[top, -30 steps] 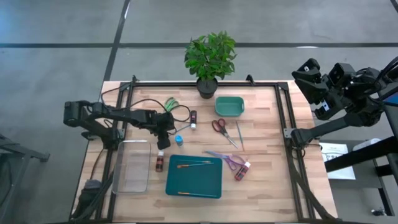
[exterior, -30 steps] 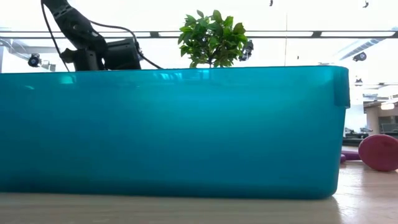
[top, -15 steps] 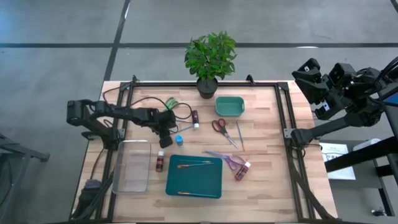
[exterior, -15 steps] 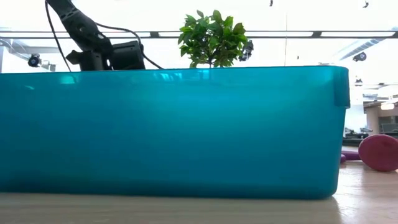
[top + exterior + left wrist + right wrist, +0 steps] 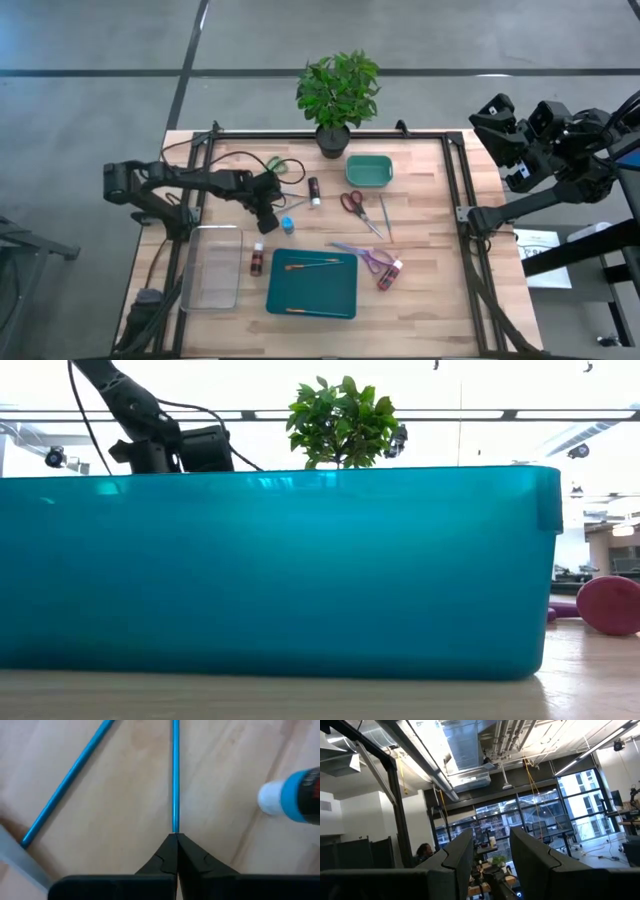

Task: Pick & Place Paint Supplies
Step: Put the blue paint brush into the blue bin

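Note:
My left gripper (image 5: 267,217) (image 5: 175,837) stands left of the table's middle, shut on a thin blue-handled brush (image 5: 175,775). A second blue stick (image 5: 70,775) lies slanting on the wood beside it. A blue bottle (image 5: 295,795) (image 5: 288,228) with a white cap lies close by on its side. A dark red bottle (image 5: 257,263), a black bottle (image 5: 312,190) and a pinkish bottle (image 5: 392,272) lie on the table. Brushes with orange-brown heads lie in the teal tray (image 5: 340,295). My right gripper (image 5: 490,855) is open, raised beyond the table's right edge. My left gripper pinches the blue brush's handle at its end (image 5: 175,831) between the two shut fingertips. The fingers come from above, and the handle runs straight on from them, along their line. I cannot tell whether the brush is lifted off the wood.
A clear container (image 5: 212,265) sits near the left gripper. A green bin (image 5: 369,170), red scissors and a potted plant (image 5: 337,95) stand farther right and back, purple scissors farther right and front. In the low view the teal tray's wall (image 5: 280,570) blocks most of the table.
My left gripper has moved a little toward the table's far edge, closing from part open. A small white-capped bottle beneath it now shows clear of the fingers in the high view.

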Controlling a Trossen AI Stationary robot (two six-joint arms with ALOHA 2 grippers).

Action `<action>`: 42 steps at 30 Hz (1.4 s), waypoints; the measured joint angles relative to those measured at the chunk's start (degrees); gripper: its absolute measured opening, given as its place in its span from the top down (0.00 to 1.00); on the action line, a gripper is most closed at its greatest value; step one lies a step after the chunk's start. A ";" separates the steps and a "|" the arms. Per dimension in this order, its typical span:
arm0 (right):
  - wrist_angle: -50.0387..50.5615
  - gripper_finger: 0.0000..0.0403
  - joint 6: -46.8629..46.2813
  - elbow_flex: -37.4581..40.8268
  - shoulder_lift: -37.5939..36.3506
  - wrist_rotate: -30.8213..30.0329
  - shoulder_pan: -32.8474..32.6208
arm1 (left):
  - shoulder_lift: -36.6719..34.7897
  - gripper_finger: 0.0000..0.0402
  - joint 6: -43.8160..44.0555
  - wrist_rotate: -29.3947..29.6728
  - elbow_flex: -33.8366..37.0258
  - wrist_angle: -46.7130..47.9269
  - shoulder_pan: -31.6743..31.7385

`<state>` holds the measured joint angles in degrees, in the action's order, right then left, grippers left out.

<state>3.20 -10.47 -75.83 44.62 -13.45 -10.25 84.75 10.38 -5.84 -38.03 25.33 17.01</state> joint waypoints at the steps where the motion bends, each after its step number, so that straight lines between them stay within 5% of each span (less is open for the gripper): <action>1: 0.02 0.68 0.01 0.00 0.00 0.00 -0.01 | -0.26 1.00 -0.01 -0.22 -0.01 0.15 -0.04; 17: 0.00 0.68 0.13 0.00 0.00 0.07 -0.01 | -3.92 0.99 -0.91 0.26 -0.14 0.25 0.14; 28: -0.02 0.68 -0.05 0.16 0.07 0.46 0.00 | -3.91 0.76 -3.48 0.06 2.10 3.26 0.12; 42: -0.02 0.68 -0.25 0.26 0.04 0.44 -0.01 | -3.97 0.74 -3.46 -1.47 4.67 2.37 -0.17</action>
<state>3.18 -10.72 -75.57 44.66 -13.01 -10.26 80.77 6.92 -7.30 -33.36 27.70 16.84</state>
